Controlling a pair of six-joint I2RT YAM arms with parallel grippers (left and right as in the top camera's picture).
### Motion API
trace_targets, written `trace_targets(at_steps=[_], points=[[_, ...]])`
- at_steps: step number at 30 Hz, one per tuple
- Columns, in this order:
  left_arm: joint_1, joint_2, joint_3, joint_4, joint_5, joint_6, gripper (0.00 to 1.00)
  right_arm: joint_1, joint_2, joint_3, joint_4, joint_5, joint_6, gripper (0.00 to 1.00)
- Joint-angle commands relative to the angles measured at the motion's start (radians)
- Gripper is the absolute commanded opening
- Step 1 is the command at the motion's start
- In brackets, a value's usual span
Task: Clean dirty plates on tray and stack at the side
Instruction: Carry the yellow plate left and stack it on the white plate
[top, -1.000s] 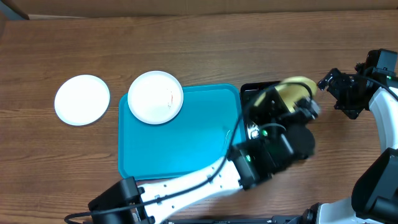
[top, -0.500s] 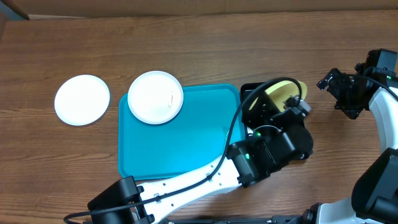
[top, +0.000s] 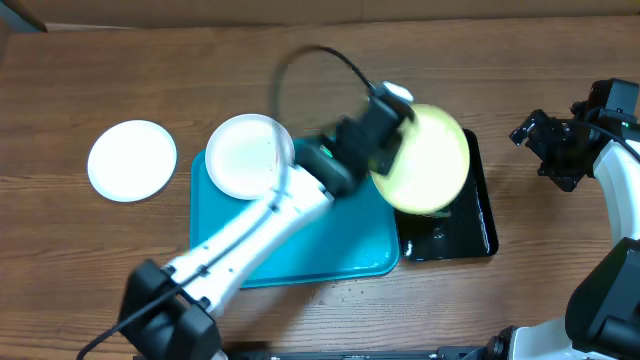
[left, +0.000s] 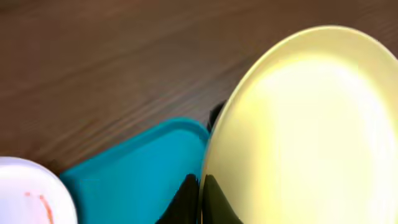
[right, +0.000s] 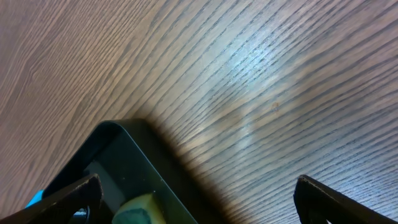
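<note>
- Pinching the rim of the yellow plate (top: 428, 160), the left gripper (top: 388, 128) has its jaws pressed together on the edge. In the wrist view the dark fingers (left: 189, 198) clamp the plate's lower rim.
- That plate is off the surface and tilted. It hangs over the line where the tray (top: 300, 250) meets the black tray (top: 470, 225), and it hides the black tray's upper part.
- The left arm (top: 250, 230) crosses the tray on a diagonal and is blurred in the overhead view.
- The smeared plate (top: 240, 155) lies on the tray's upper-left corner, overhanging the rim toward the table (top: 330, 50). The left wrist view shows a thin reddish mark on it.
- The second white plate (top: 132, 160) lies flat on the table, left of the tray and apart from it.
- The black tray sits just beside the tray's right edge.
- The right gripper (top: 533, 148) hovers over bare wood at the right, clear of the black tray, with its jaws spread wide and nothing between them.
- The right wrist view shows a corner of the black tray holding a yellowish thing, too cropped to identify.
</note>
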Motion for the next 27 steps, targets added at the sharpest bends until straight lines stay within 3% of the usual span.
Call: trace_targets(at_steps=[1, 13, 20, 27], points=[[0.187, -0.013, 0.041, -0.053, 0.339, -0.137, 0.04, -0.003, -0.015, 0.01, 0.005, -0.005, 0.005, 1.0], [0.839, -0.011, 0.006, -0.378, 0.272, -0.16, 0.04, -0.003, -0.015, 0.01, 0.005, -0.005, 0.005, 1.0], [1.109, -0.011, -0.045, -0.401, 0.243, -0.145, 0.04, -0.003, -0.015, 0.01, 0.005, -0.005, 0.005, 1.0], [1.285, -0.011, -0.118, -0.346, 0.154, -0.146, 0.04, -0.003, -0.015, 0.01, 0.005, -0.005, 0.005, 1.0]])
